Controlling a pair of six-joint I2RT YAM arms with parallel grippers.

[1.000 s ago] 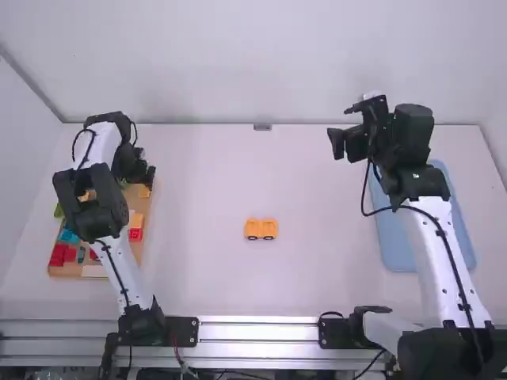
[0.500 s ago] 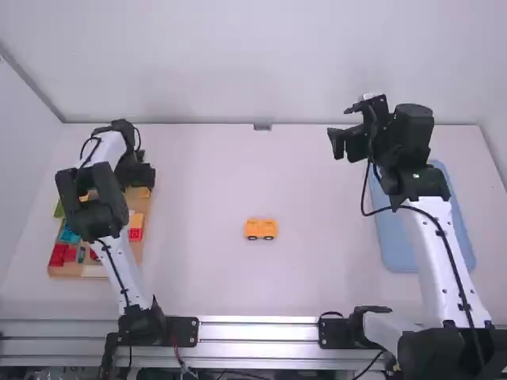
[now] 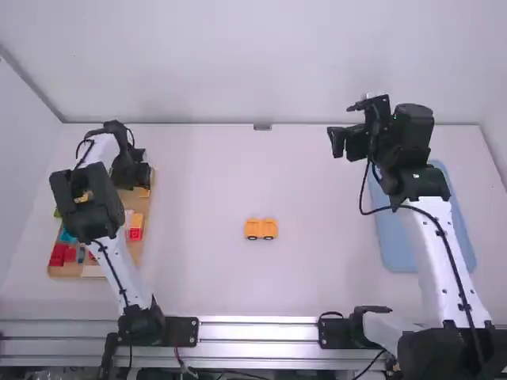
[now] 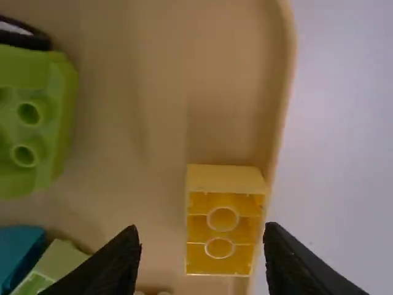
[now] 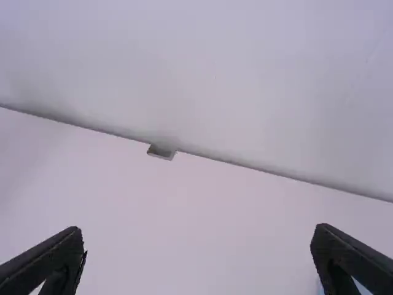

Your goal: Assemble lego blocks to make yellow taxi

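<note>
Left gripper shifts slightly left, open over upturned yellow block.
Wheeled yellow base placed (top likely remains); right gripper open.

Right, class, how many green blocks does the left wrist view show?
2: a studded green block near a black-and-white piece, and a paler green block beside the teal block, both in the wooden tray. More may be hidden.

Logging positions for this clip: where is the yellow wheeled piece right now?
In the high view, the yellow wheeled piece sits mid-table, right of the wooden tray of blocks and left of the blue tray.
</note>
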